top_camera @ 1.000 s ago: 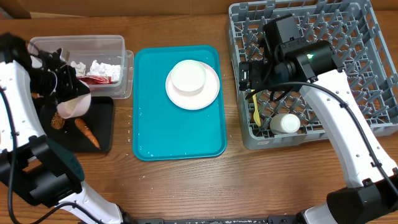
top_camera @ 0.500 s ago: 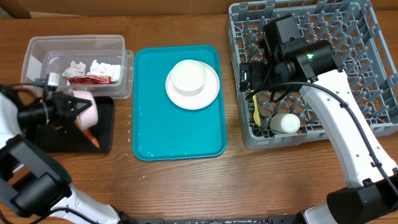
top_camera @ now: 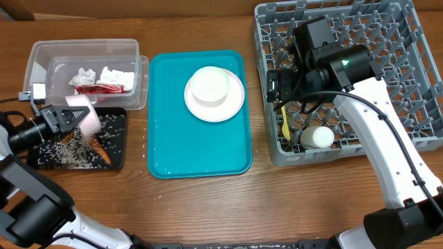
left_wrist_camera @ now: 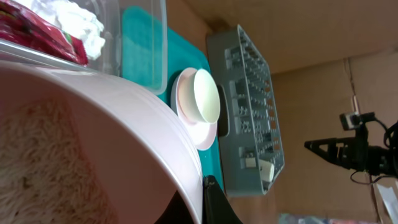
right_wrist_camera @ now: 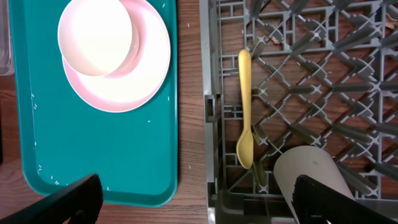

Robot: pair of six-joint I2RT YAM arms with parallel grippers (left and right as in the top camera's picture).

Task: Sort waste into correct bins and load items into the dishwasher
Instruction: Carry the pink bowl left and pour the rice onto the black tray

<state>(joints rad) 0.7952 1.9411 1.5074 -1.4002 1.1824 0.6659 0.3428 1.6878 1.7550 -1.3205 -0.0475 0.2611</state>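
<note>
My left gripper (top_camera: 61,119) is shut on the rim of a small pink bowl (top_camera: 84,114), tipped over the black tray (top_camera: 118,117). White rice grains (top_camera: 69,149) lie scattered on that tray beside the orange carrot-like stick (top_camera: 102,152). In the left wrist view the bowl (left_wrist_camera: 106,124) fills the lower left of the frame, with the finger (left_wrist_camera: 214,205) on its rim. The clear tub (top_camera: 41,52) holds crumpled paper (top_camera: 114,74) and the red-and-white wrapper (top_camera: 104,88). My right gripper (top_camera: 273,86) is open and empty over the grey rack's (top_camera: 408,104) left edge, above the yellow spoon (right_wrist_camera: 245,112) and the cup (right_wrist_camera: 308,171).
The teal tray (top_camera: 201,149) lies between the bins and the rack and carries a pale plate (top_camera: 235,104) with a white bowl (top_camera: 209,84) on it. The spoon (top_camera: 284,123) and cup (top_camera: 318,137) lie in the rack's front left corner. A few rice grains dot the teal tray.
My left gripper has tipped the bowl over the black tray, and rice has spilled out onto the tray. The right arm has not moved.
</note>
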